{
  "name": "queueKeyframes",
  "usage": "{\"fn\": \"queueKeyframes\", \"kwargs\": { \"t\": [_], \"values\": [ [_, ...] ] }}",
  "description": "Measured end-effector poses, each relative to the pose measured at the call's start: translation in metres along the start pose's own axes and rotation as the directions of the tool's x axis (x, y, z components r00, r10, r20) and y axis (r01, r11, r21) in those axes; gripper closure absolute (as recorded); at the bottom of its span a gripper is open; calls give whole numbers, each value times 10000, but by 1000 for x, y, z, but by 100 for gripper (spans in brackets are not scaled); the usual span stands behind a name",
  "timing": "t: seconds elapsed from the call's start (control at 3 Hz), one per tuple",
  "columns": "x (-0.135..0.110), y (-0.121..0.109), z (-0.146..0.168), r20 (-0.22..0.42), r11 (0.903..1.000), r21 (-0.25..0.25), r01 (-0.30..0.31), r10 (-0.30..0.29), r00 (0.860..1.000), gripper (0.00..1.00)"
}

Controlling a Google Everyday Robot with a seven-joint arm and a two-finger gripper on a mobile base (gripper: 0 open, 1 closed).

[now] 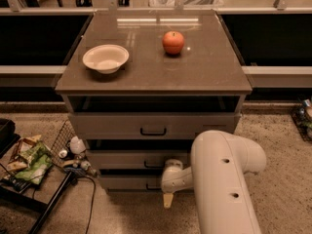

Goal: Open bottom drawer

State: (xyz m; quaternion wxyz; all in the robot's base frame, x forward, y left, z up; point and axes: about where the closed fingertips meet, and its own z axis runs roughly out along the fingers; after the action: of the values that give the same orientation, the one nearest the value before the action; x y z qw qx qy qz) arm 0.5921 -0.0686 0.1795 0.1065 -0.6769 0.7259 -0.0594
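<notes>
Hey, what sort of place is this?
Likely a robot test space: a drawer cabinet with a bowl and apple on top, snack packets on the floor, the gripper low by the bottom drawer.

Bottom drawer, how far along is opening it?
Done: the gripper is down at the bottom drawer, right by the spot where its handle sits. In hand: taking hold of the handle; the gripper is still open, so it isn't gripped yet. Left: the whole pull, since the drawer front looks level with the middle drawer above it.
</notes>
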Motion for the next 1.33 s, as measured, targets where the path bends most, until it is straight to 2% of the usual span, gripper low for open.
{"fn": "queueKeyframes", "kwargs": {
  "t": [0.33,0.67,1.0,1.33],
  "values": [
    [9,6,3,-533,9991,-313,-268,251,9983,16],
    [27,17,-19,-629,9949,-381,-938,913,9938,39],
    [86,61,-70,-972,9760,-551,-2106,2047,9740,63],
    [122,102,-112,-1218,9542,-605,-2929,2842,9510,86]
  ]
}}
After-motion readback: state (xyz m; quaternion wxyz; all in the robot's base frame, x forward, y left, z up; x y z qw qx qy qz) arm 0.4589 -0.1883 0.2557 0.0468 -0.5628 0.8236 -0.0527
